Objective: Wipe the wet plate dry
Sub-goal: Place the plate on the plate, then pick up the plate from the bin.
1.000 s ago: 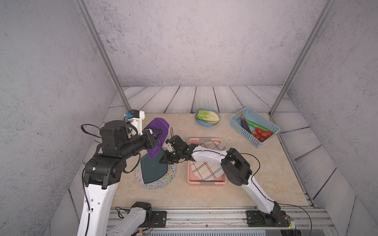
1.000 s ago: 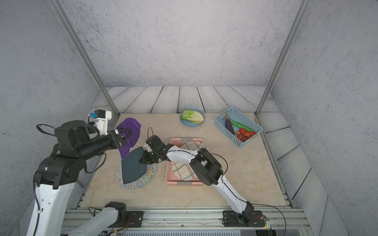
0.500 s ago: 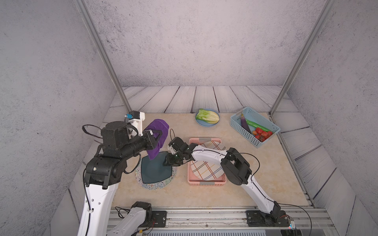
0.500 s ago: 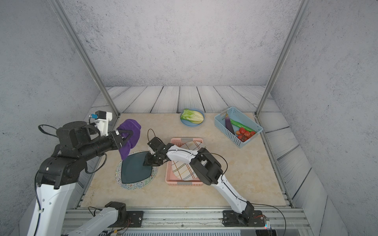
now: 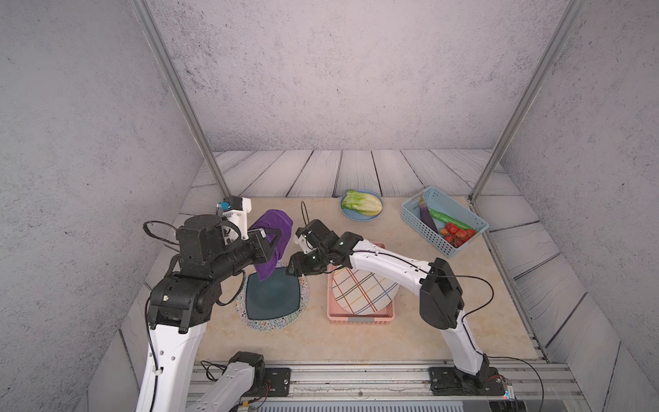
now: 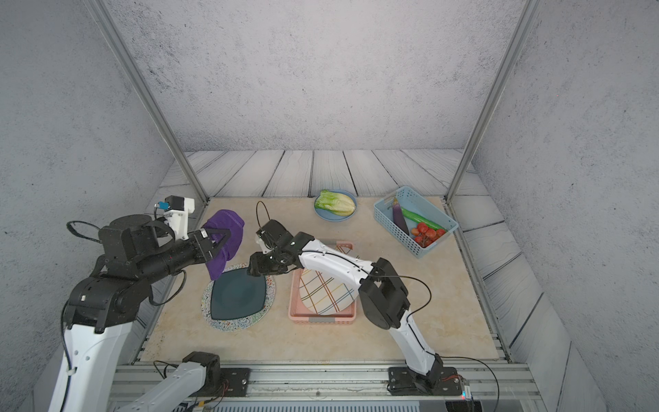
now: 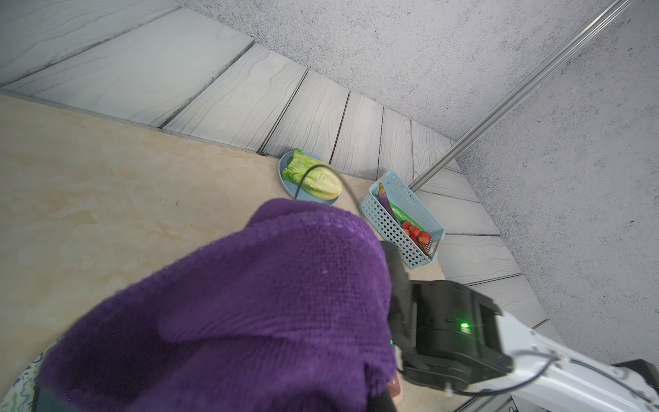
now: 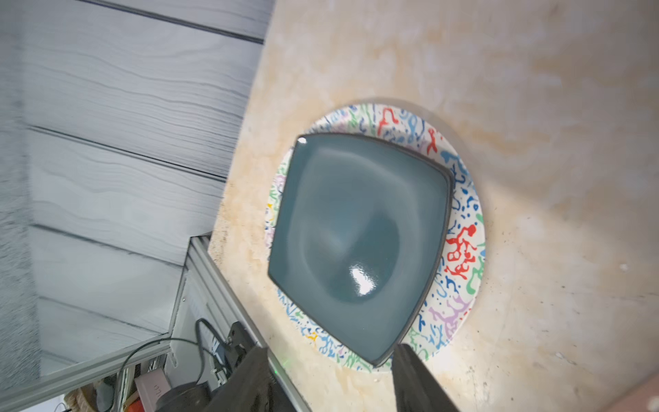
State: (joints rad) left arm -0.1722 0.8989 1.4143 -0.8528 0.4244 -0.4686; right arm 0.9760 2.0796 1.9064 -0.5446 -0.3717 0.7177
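The dark teal plate [image 5: 272, 296] lies flat on a round speckled plate [image 5: 271, 324] on the table [image 5: 428, 321], on the left arm's side, just beside the pink tray [image 5: 360, 318]. In both top views its far corner is covered by the hanging tip of the purple cloth [image 5: 272, 232]. Whether cloth touches plate there cannot be told.

The right wrist view shows the dark teal plate [image 8: 356, 242] whole and glossy, with 1 bright glare spot. Water drops cannot be made out. The right gripper [image 8: 331, 351] has its 2 fingers spread, with 1 plate corner between them and nothing clamped. Only the finger ends are in frame.

The left gripper [image 5: 275, 239] is clenched on the purple cloth, which wraps over its fingertips and hides them. In the left wrist view the purple cloth [image 7: 231, 303] fills the lower frame, blocking the dark teal plate and leaving a sliver of the speckled plate [image 7: 19, 387]. The right arm crosses the striped plate [image 5: 363, 290] in the pink tray, hiding its far edge.
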